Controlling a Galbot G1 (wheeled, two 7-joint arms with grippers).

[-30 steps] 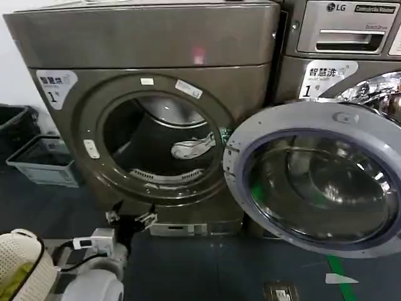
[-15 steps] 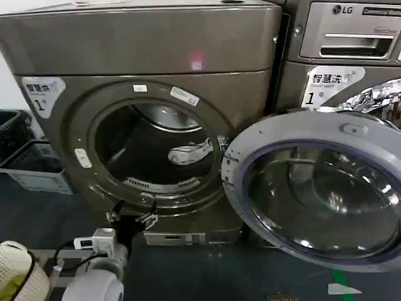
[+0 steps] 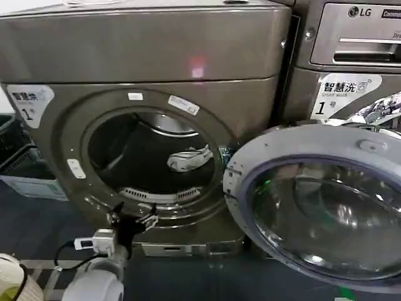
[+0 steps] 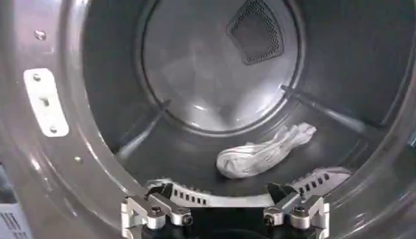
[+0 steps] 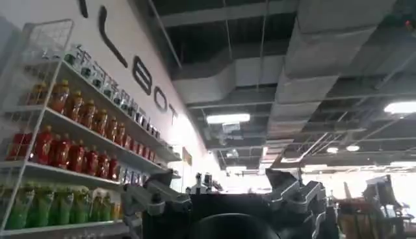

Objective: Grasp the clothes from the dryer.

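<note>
The dryer (image 3: 144,50) is a dark bronze-grey front loader. Its round glass door (image 3: 294,141) is swung open to the right. The clothes (image 3: 190,158), a small whitish elongated bundle, lie on the steel drum floor toward the right side. My left gripper (image 3: 131,217) is open at the lower rim of the drum mouth, short of the bundle. In the left wrist view, the clothes (image 4: 263,154) lie beyond the open left gripper (image 4: 223,206), nothing between its fingers. My right gripper (image 5: 224,195) points up at a ceiling, open and empty.
A silver-panelled LG machine (image 3: 351,50) stands right of the dryer, behind the open door. A grey crate (image 3: 28,179) sits on the floor at the left, and a white perforated basket (image 3: 15,282) at the bottom left corner. Shelves of bottles (image 5: 71,149) show in the right wrist view.
The dryer has grown larger and its mouth has drifted down and left in the head view. The left gripper now sits at the lower rim. The clothes have not moved.
</note>
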